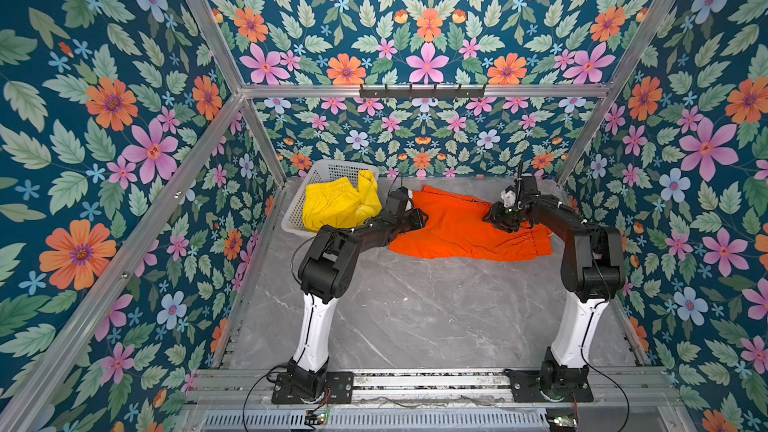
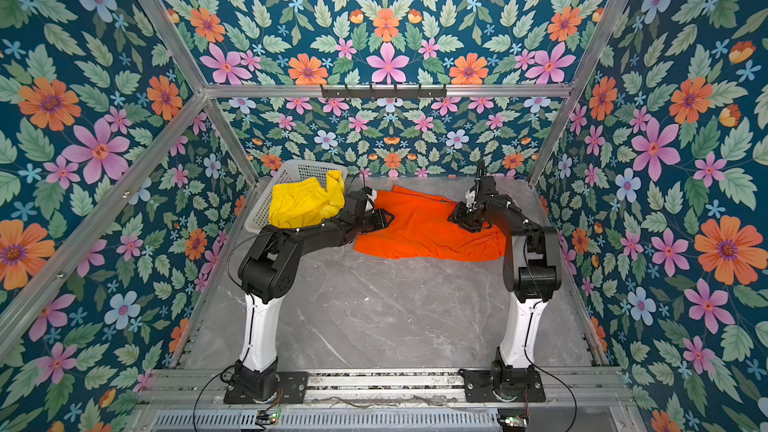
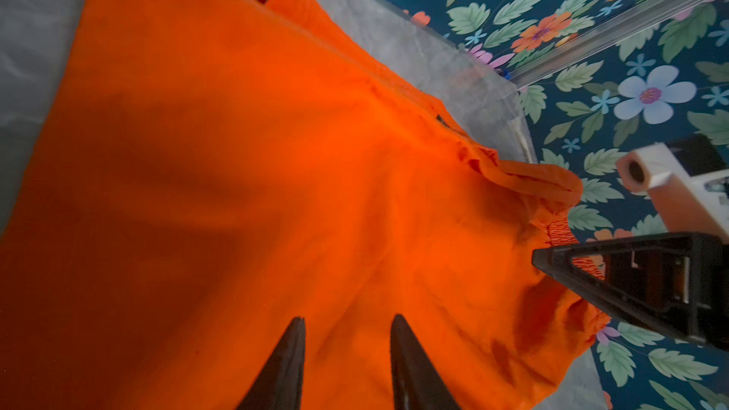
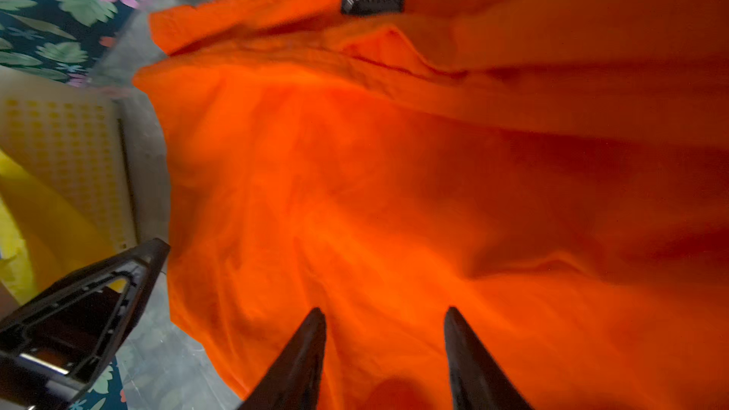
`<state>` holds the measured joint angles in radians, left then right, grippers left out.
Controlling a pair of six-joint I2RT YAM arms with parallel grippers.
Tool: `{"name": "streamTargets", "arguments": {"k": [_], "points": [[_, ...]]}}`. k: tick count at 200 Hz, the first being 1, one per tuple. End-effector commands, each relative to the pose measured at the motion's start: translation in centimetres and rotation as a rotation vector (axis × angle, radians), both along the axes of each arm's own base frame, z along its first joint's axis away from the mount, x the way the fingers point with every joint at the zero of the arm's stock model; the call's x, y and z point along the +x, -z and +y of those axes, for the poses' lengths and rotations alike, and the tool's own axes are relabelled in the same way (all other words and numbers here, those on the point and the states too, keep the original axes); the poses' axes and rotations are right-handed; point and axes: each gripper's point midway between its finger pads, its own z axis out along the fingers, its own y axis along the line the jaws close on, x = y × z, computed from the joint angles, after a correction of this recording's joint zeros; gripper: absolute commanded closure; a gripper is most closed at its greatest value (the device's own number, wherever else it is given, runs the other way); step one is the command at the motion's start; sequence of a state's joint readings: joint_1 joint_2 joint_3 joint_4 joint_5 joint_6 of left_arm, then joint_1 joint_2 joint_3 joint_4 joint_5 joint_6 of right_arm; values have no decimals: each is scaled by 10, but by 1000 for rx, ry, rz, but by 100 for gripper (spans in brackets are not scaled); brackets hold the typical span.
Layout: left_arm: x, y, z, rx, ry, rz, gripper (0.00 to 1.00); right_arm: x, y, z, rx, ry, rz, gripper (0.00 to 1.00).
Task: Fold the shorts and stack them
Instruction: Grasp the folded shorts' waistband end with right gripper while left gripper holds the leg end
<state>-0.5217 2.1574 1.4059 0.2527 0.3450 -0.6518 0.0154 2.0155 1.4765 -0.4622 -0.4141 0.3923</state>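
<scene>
Closest to my top camera is the mounting rail (image 1: 415, 382) that carries both arm bases, well apart from the orange shorts (image 1: 457, 230). Between the rail and those shorts, the grey marble tabletop (image 1: 415, 317) is bare.

The orange shorts lie folded in half on the tabletop, mostly flat with a few ridges. Their gathered waistband is on the right arm's side, and a small black label (image 4: 372, 0) shows near one edge. Just beside the shorts, on the left arm's side, stands the white perforated basket (image 1: 328, 170). The yellow shorts (image 1: 336, 205) are bunched inside it and spill over the rim nearest the orange pair.

I judge the first fold to be already made. The orange pair is laid out and folded in half lengthwise, and the yellow pair has not been taken out. Next, both claws need to drop onto one edge of the orange shorts, pinch it at two points, and carry it across together so the thin cloth does not bunch.

The left claw (image 3: 347, 345) sits at the orange shorts' basket-side edge, its jaws moderately parted and nothing clamped between them. The right claw (image 4: 384, 333) is over the waistband end, parted a little wider and also gripping nothing. I cannot tell whether either claw's tips touch the cloth.
</scene>
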Motion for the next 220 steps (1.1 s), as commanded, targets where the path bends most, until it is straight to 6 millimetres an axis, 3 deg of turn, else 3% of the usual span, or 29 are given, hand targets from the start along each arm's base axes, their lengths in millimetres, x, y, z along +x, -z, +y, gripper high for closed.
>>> {"name": "streamTargets", "arguments": {"k": [1, 29, 53, 95, 137, 142, 162, 181, 202, 220], "points": [[-7, 9, 0, 18, 17, 10, 62, -2, 12, -1, 16, 30, 13, 51], [-25, 25, 10, 54, 14, 56, 63, -23, 36, 1, 31, 50, 80, 52], [-52, 35, 20, 89, 13, 97, 63, -47, 45, 2, 44, 60, 113, 52], [-105, 52, 51, 161, -12, 169, 63, -105, 49, 14, 65, 54, 164, 53], [-164, 61, 74, 227, -18, 226, 63, -162, 50, 50, 61, -9, 214, 53], [-170, 60, 76, 233, -16, 227, 63, -163, 38, 53, 72, -11, 182, 52], [-182, 38, 76, 257, 9, 183, 59, -169, 11, 52, 90, 1, 128, 49], [-180, -2, 66, 282, 61, 57, 54, -168, -26, 34, 55, 19, 62, 47], [-172, -49, 40, 286, 167, -116, 51, -166, -59, -5, 99, 129, 24, 46], [-171, -77, 7, 286, 294, -238, 49, -173, -69, -51, 179, 285, 35, 44]]}}
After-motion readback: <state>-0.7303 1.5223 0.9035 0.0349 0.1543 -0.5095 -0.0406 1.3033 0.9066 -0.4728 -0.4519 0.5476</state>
